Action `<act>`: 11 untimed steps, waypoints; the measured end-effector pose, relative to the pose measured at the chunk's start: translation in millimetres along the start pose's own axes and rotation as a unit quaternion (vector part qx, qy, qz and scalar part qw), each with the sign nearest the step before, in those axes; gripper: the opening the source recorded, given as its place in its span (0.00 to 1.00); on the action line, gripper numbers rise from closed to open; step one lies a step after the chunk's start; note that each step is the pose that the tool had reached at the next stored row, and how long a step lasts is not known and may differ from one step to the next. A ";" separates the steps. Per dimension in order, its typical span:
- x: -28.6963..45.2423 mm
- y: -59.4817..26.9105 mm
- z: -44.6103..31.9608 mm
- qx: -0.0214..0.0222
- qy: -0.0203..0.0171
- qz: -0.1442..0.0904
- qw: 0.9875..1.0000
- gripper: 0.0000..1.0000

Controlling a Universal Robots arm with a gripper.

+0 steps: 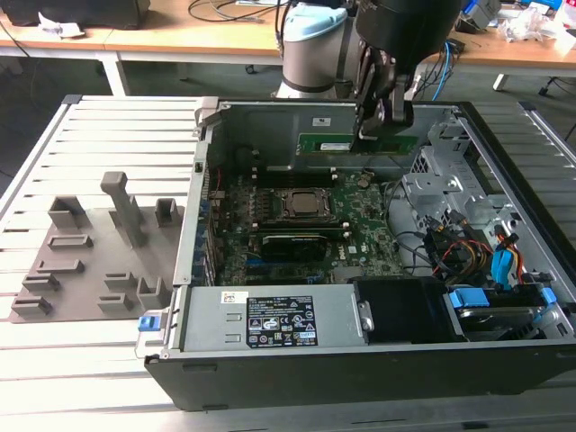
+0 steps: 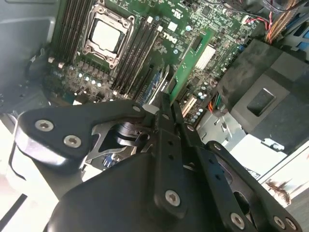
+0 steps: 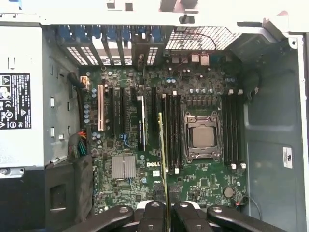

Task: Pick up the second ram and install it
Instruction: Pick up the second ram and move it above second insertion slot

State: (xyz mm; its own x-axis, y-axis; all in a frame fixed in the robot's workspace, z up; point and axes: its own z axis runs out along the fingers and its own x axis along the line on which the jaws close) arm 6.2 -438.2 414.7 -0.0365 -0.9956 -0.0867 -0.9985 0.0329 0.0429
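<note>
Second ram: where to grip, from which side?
Pinch the second ram across its two flat faces along the upper long edge, coming from above, as the gripper holds it now. It is thin and stands on edge, leaving the lower edge free above the motherboard.

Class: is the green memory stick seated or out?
Out: the gripper holds the long, narrow green circuit-board stick above the large green motherboard, clear of its slots.

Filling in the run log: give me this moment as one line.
gripper shut on second ram | held over motherboard in open computer case | not yet seated
</note>
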 end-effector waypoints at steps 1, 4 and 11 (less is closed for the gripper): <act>-0.5 -1.1 0.5 0.000 0.000 0.000 1.000 0.14; -1.6 -3.6 1.9 0.000 0.000 0.000 1.000 0.14; -6.0 -14.7 7.8 -0.002 0.000 0.000 1.000 0.14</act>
State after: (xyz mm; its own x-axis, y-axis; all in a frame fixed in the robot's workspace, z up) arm 20.8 -432.0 406.9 -0.0368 -0.9956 -0.0866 -0.9984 0.0328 0.0464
